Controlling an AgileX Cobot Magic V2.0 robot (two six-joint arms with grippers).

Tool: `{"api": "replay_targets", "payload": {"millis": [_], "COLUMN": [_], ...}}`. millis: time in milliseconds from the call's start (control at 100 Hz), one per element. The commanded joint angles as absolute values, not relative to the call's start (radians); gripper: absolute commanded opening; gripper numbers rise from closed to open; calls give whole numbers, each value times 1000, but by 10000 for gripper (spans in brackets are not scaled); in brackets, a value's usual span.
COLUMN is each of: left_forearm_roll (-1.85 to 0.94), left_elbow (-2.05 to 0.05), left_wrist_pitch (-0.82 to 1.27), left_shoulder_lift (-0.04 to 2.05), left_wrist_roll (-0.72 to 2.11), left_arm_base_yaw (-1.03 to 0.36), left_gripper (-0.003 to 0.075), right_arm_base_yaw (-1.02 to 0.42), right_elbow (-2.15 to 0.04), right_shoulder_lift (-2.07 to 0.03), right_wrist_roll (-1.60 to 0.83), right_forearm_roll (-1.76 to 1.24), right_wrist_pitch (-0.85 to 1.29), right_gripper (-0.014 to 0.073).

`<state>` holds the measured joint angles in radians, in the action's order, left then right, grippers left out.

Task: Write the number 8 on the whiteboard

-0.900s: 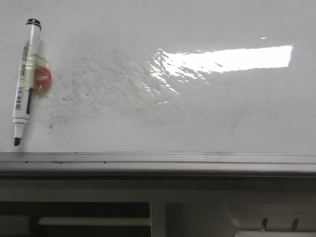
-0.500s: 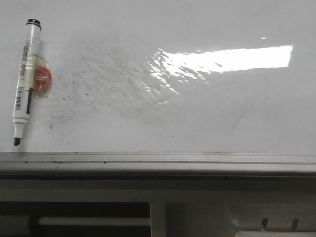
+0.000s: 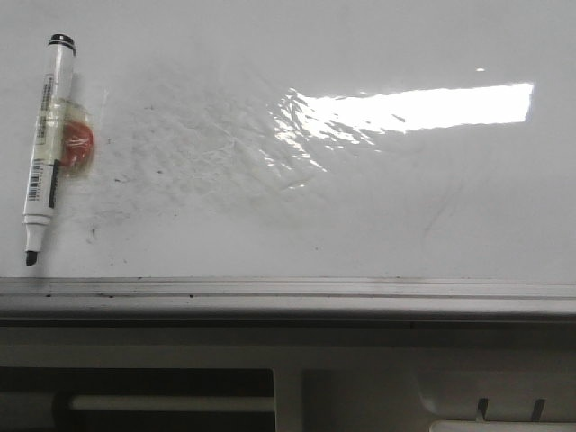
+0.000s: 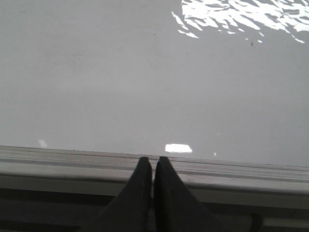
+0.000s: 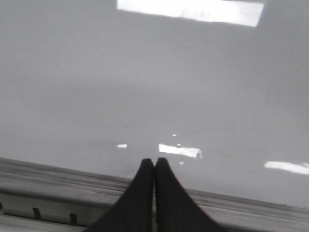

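The left gripper [image 4: 153,166] shows as two dark, tapering fingers [image 4: 140,188] with the jaws pressed together, only a thin seam between them and nothing held. Their tips sit over the grey metal rail [image 4: 72,162] that edges the whiteboard [image 4: 120,82]. Beyond the rail the glossy white board stretches away, bare of any marker line here, with a wrinkled bright glare patch [image 4: 241,14] at its far side and a small bright reflection [image 4: 177,148] close to the rail.

A lab-style robot test bench: a smudged whiteboard [image 3: 360,216] with a marker [image 3: 45,144] taped on, above a beige slotted panel [image 3: 288,387].
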<state>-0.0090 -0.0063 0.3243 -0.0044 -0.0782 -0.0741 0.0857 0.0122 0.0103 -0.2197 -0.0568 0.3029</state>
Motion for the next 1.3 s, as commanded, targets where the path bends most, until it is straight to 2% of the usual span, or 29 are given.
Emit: {"api": "replay_targets", "payload": {"millis": [0, 150, 260, 400, 500, 620, 800, 910, 1010, 1060, 1110, 1180, 1230, 1290], "left_forearm_roll": [-17, -55, -393, -812, -976, -982, -894, -747, -672, -672, -677, -700, -714, -721], "left_elbow": [33, 33, 33, 33, 33, 7, -126, -240, -337, -383, -428, -473, -498, -518], "left_wrist_pitch": [270, 221, 188, 187, 203, 263, 373, 422, 475, 518, 568, 582, 582, 580], "left_shoulder_lift": [-29, -29, -29, -29, -29, -29, 33, 147, 279, 359, 429, 507, 553, 602], "left_wrist_roll": [-87, -87, -87, -87, -87, -13, 123, 128, 186, 252, 330, 377, 377, 377], "left_arm_base_yaw": [-82, -82, -82, -82, -82, -86, -87, -86, -86, -86, -86, -126, -160, -198], "left_gripper": [-20, -20, -20, -20, -20, -20, -20, -20, -13, 26, 122, 272, 348, 371], "right_arm_base_yaw": [89, 89, 89, 89, 89, 89, 89, 89, 89, 82, 72, 53, 35, 9], "right_elbow": [22, 22, 22, 22, 10, -57, -287, -420, -502, -530, -551, -568, -572, -572], "right_shoulder_lift": [32, 32, 32, 32, 32, 32, -42, -154, -236, -251, -256, -256, -256, -256], "right_wrist_roll": [-228, -228, -167, -103, -103, -113, -208, -220, -220, -220, -220, -220, -220, -220], "right_forearm_roll": [-44, -46, -173, -428, -526, -526, -347, -226, -219, -224, -226, -226, -227, -231], "right_wrist_pitch": [191, 48, -86, -76, -80, -44, 310, 489, 558, 562, 560, 562, 562, 563], "right_gripper": [-64, -64, -64, -64, -64, -64, -63, -63, -61, -48, -7, 100, 192, 298]}}
